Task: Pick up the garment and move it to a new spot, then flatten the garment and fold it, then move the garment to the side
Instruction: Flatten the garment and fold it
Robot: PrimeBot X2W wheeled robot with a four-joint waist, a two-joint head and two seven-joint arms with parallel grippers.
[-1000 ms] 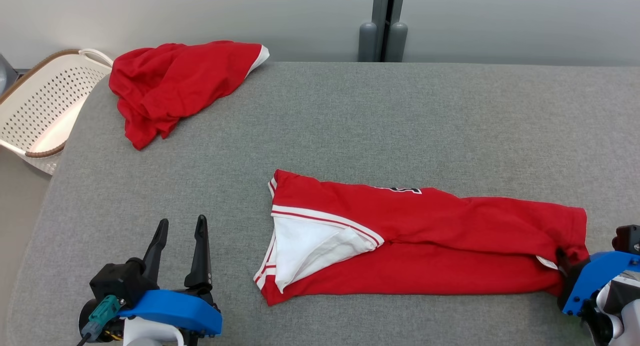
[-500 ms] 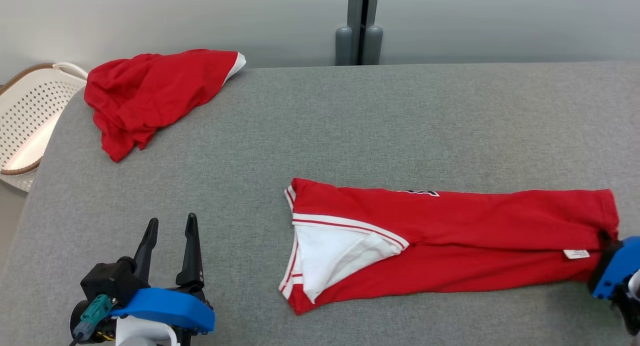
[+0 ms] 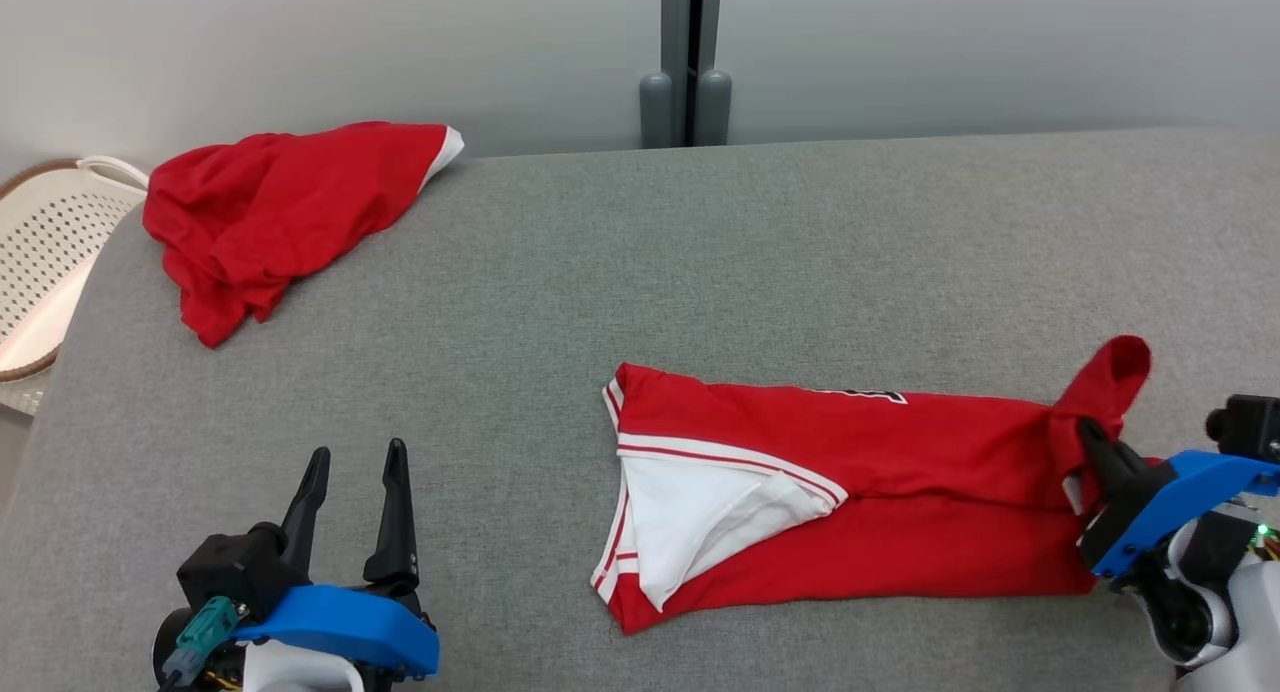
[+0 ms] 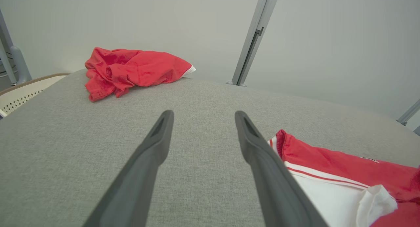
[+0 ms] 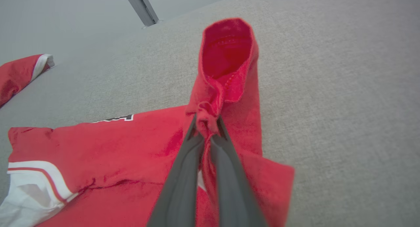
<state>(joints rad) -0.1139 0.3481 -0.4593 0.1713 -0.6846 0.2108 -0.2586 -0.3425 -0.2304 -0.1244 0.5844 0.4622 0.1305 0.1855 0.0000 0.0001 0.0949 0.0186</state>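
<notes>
The garment (image 3: 900, 492) is a red shirt with white, red-striped trim, folded into a long strip across the grey table (image 3: 700, 252). My right gripper (image 3: 1092, 444) is shut on its right end, and the pinched hem (image 3: 1112, 377) stands up in a loop above the table. In the right wrist view the gripper (image 5: 206, 122) squeezes a bunch of red cloth, and the rest of the garment (image 5: 108, 145) lies flat to the left. My left gripper (image 3: 355, 462) rests open at the lower left, apart from the shirt, and nothing lies between its fingers in the left wrist view (image 4: 201, 117).
A second crumpled red garment (image 3: 280, 207) lies at the table's far left corner, also seen from the left wrist (image 4: 134, 69). A white perforated basket (image 3: 50, 232) stands beyond the left edge. A grey post (image 3: 685, 72) rises behind the table against the wall.
My right gripper has shut on the garment's right end and raised it off the table into a loop. The head camera has shifted. The left gripper stays open and still.
</notes>
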